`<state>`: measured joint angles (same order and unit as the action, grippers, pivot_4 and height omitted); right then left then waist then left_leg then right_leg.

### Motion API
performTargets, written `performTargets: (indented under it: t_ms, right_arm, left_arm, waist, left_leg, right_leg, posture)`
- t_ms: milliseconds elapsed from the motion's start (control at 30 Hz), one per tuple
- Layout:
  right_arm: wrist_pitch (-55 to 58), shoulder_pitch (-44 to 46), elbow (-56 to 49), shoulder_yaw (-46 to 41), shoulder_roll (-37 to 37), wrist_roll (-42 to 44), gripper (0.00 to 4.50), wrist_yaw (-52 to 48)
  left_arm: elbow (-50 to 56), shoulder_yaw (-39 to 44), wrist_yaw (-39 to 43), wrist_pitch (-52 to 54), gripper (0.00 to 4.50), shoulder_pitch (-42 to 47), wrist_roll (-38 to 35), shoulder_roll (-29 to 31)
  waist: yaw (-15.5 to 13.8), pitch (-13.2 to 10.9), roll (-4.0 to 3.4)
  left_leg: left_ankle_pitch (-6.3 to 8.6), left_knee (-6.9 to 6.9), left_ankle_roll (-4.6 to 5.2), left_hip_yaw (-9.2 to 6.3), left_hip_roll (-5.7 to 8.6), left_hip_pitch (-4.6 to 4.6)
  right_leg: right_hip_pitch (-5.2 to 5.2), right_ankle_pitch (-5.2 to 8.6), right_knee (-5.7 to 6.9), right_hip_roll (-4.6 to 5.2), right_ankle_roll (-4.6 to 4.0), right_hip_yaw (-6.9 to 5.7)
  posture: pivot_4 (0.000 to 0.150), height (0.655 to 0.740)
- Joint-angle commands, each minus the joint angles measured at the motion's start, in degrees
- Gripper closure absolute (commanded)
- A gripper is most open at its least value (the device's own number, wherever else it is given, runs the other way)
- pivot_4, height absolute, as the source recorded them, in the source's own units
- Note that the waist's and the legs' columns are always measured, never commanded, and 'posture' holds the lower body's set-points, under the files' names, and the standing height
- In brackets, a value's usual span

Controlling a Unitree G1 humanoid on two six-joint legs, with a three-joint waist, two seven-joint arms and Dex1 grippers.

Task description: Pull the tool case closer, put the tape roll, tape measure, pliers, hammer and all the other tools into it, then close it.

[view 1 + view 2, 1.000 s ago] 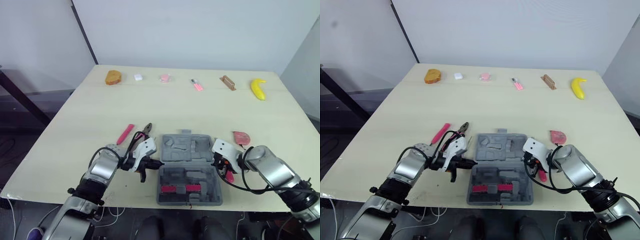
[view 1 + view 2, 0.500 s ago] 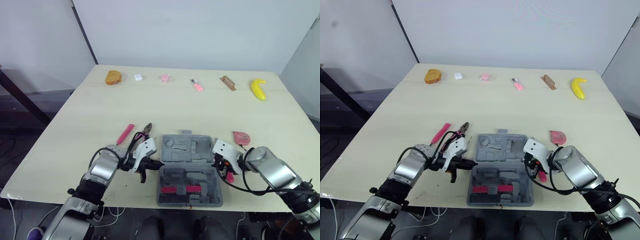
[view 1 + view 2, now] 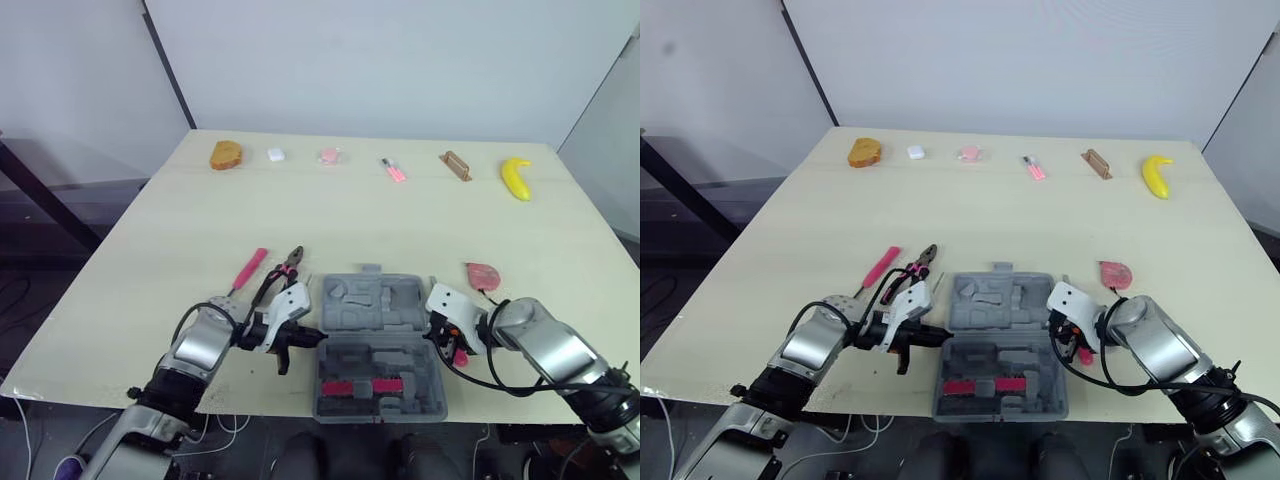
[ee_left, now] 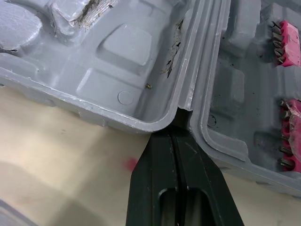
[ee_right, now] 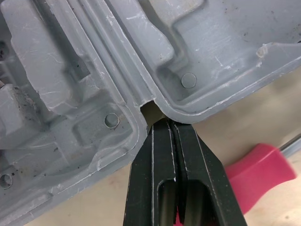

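Observation:
The grey tool case [image 3: 372, 298] lies open at the table's front middle, its lid flat on the far side and pink bit strips [image 3: 360, 385] in the near half. My left gripper [image 3: 318, 338] is shut, its tips wedged in the hinge notch [image 4: 182, 117] on the case's left side. On the right side my right gripper [image 3: 432, 335] is shut too, with its tips at the hinge notch [image 5: 150, 109]. A pink-handled screwdriver [image 5: 256, 162] lies beside the right gripper. Pliers [image 3: 285, 265] and a pink-handled tool [image 3: 250, 268] lie left of the case. A pink tape measure [image 3: 483, 274] lies to its right.
Along the far edge stand a brown bread-like piece [image 3: 227, 155], a small white item [image 3: 276, 155], two small pink items [image 3: 329, 156] [image 3: 393, 170], a brown block [image 3: 455, 165] and a banana [image 3: 516, 177]. The case's near half reaches the table's front edge.
Both grippers have drawn back toward the front edge, and the case has slid a little nearer with them.

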<state>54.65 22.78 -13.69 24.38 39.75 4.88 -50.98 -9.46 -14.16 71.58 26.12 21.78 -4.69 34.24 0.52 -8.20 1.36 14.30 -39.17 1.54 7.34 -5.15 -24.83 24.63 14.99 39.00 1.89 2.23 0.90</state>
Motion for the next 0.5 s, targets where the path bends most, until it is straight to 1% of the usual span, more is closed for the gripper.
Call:
performTargets:
  t_ms: [33, 500]
  right_arm:
    - [0.4, -0.5, -3.1, 0.0, 0.2, 1.4, 4.47, -0.5]
    - [3.2, -2.9, -7.3, -0.5, 1.5, 3.1, 4.47, 0.4]
  left_arm:
    - [2.7, -1.2, 0.3, 0.6, 4.5, -1.2, -0.9, 0.5]
    - [6.5, -1.4, -0.8, 1.4, 4.5, -6.1, -2.2, 2.0]
  waist:
    - [0.0, 0.0, 0.0]
    - [0.0, 0.0, 0.0]
  left_leg:
    - [0.0, 0.0, 0.0, 0.0, 0.0, 0.0]
    - [0.01, 0.01, 0.01, 0.0, 0.0, 0.03]
  right_leg:
    - [0.0, 0.0, 0.0, 0.0, 0.0, 0.0]
    - [-0.02, 0.0, -0.01, 0.0, 0.0, 0.0]
  posture:
    - [0.15, 0.74]
    - [0.15, 0.74]
